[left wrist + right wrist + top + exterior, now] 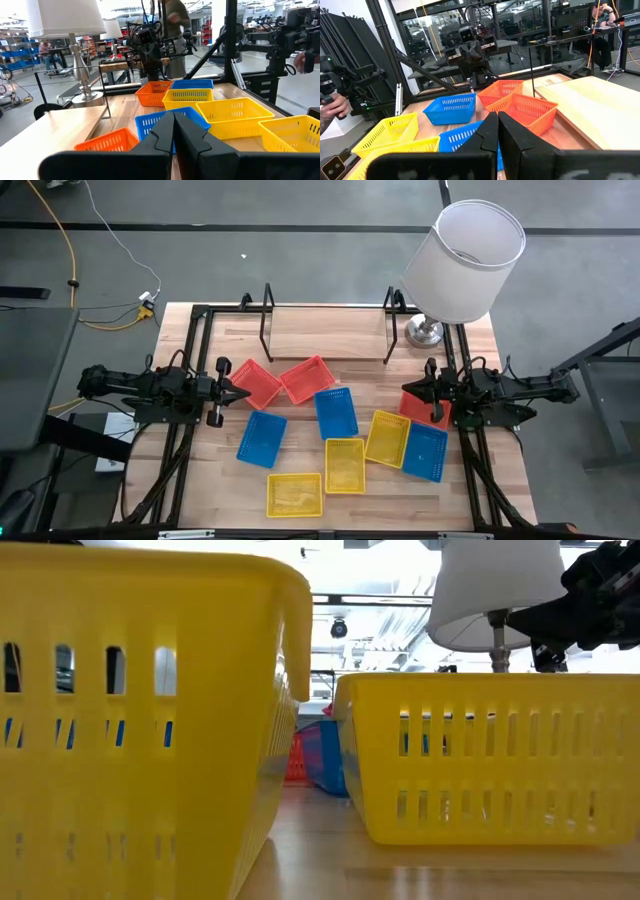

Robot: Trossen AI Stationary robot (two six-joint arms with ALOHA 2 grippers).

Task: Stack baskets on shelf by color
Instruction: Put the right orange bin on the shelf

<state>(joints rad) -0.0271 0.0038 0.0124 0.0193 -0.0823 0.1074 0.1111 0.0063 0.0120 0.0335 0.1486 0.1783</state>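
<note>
Left gripper (238, 391), fingers closed on nothing, hovers at the table's left edge beside a red basket (252, 382); right gripper (415, 387), likewise pinched empty, hangs at the right edge over another red basket (418, 407). High view: the shelf (325, 332) lies along the far edge, its long axis running left to right, bare. A third red basket (308, 378) sits skewed beside the first. Blue baskets: one left (262, 437), tilted; one central (336, 413), long axis near to far; one right (426, 451). Yellow baskets: one nearest the front (295, 494), long axis left to right; one central (345, 464), long axis near to far; one (388, 438) touching the right blue. A lamp (462, 260) stands at the far right corner.

Low view: two yellow baskets (140, 720) (490, 755) fill the foreground.

Left wrist view: closed fingers (172, 132) point across the baskets.

Right wrist view: closed fingers (495, 132) face the red pair.
</note>
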